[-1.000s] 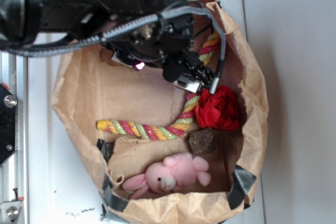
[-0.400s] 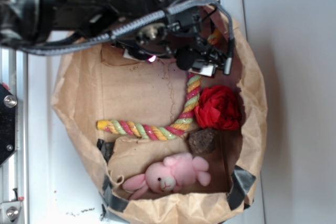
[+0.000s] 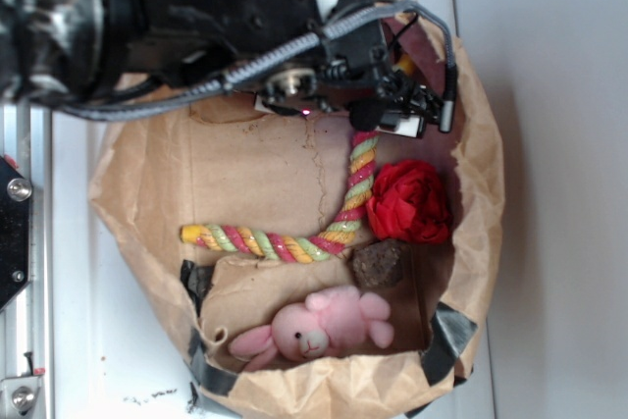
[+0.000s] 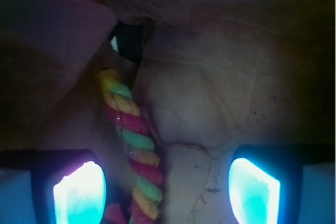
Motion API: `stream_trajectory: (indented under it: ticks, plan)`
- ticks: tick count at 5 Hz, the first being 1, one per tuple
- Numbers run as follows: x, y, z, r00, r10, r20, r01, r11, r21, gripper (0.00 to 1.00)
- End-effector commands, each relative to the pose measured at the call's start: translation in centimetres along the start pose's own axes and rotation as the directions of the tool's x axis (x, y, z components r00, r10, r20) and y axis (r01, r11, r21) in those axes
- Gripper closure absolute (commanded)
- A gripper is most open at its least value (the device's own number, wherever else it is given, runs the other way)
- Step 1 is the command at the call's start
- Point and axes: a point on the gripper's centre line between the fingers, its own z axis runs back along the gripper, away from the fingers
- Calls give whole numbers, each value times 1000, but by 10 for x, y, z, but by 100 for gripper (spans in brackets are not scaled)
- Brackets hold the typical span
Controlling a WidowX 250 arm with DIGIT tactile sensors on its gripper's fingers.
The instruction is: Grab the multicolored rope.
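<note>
Wrist view: black gripper [image 4: 165, 182], fingers wide, now farther along twisted multicolored cotton rope [image 3: 334, 228] toward crumpled brown paper bag's [image 3: 481, 193] top edge; not yet grasped.

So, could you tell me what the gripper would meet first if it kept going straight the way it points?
Probably the thick twisted multicolored rope between the open gripper fingers, nearer the left pad; otherwise the brown paper bag floor. Depth is unclear.
</note>
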Motion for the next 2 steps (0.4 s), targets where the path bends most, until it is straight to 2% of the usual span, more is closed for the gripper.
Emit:
stream_trajectory:
  ticks: [1,2]
  plan:
    - [-11,-16,-4,997,-72,26,72,997,-34,0]
    - [-22,-15,-19,991,-113,78,115,993,-18,0]
